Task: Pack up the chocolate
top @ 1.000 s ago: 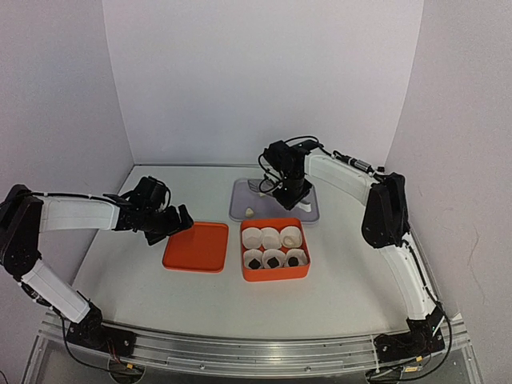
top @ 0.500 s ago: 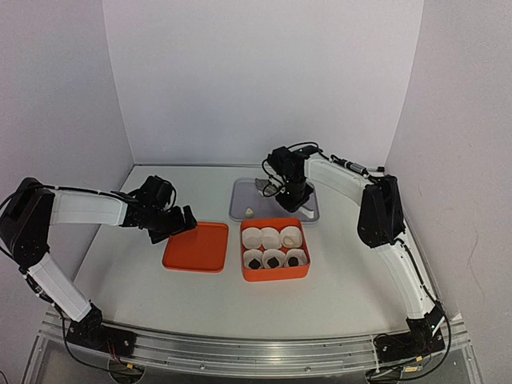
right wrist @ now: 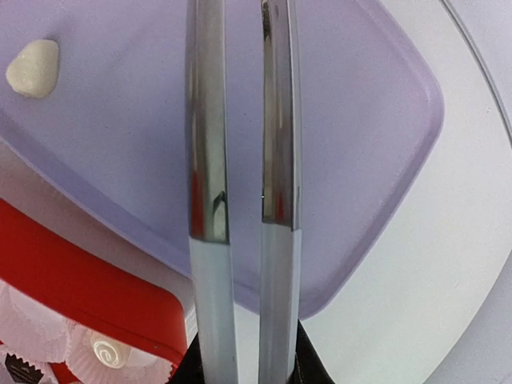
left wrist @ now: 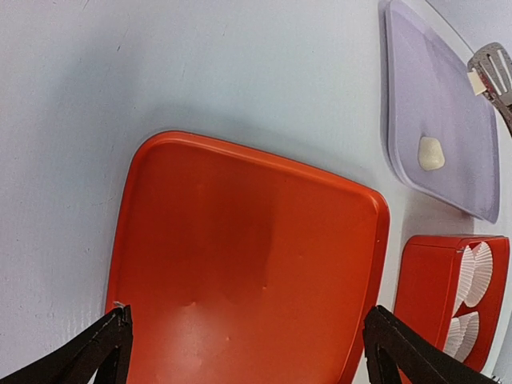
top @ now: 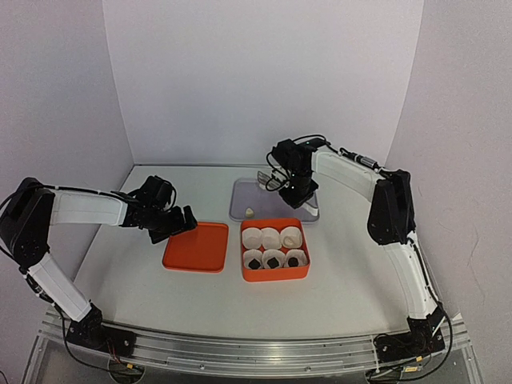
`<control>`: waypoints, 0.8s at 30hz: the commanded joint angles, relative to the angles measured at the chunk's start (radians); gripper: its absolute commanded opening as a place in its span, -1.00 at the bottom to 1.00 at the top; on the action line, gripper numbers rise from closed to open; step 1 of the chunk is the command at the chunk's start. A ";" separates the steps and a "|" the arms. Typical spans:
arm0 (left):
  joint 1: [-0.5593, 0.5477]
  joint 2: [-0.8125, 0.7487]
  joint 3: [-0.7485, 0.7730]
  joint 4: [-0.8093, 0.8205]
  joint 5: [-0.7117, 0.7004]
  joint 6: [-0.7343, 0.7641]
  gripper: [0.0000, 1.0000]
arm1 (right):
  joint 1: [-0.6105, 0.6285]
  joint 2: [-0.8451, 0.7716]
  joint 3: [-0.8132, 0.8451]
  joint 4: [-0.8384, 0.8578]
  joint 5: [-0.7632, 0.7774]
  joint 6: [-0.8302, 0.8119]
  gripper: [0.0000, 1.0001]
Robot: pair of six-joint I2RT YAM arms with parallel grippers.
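The table (top: 352, 272) fills the lower middle of my overhead view. On it the lilac tray (top: 240, 194) sits at twelve o'clock of the orange box (top: 274, 275), and the orange lid (top: 198, 246) lies at nine o'clock of that box. My left gripper (top: 174, 222) hangs by the lid's ten-o'clock corner, jaws spread wide and holding nothing. My right gripper (top: 292, 186) is over the tray, clamped on the metal tongs (right wrist: 206, 160), whose arms run close together. The left wrist view shows a cream piece (left wrist: 478, 82) pinched at their tip.

The box carries six paper cups (top: 252, 237). Three dark lumps (top: 273, 261) sit in the near row, and the far cup at three o'clock seems to hold a cream one, so I judge two cups unfilled. One loose cream lump (top: 250, 212) lies on the tray toward its seven-o'clock corner.

These bites look light, small and smooth. I expect they would mark or crack under a hard squeeze and skid on the tray. I would close the tongs gently across the widest part of the lump, low down, and lift slowly.
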 commanded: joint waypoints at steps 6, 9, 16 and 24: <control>0.004 -0.060 -0.006 0.036 0.016 -0.011 0.99 | 0.016 -0.259 -0.144 0.005 -0.065 0.049 -0.85; 0.004 -0.066 -0.008 0.036 0.022 -0.009 0.99 | 0.030 -0.367 -0.272 0.005 -0.102 0.081 -0.85; 0.004 -0.076 -0.024 0.030 0.022 -0.016 0.99 | 0.116 -0.646 -0.640 -0.002 -0.095 0.110 -0.84; 0.004 -0.057 -0.015 0.033 0.054 -0.027 0.99 | 0.228 -0.791 -0.819 -0.039 -0.130 0.117 -0.83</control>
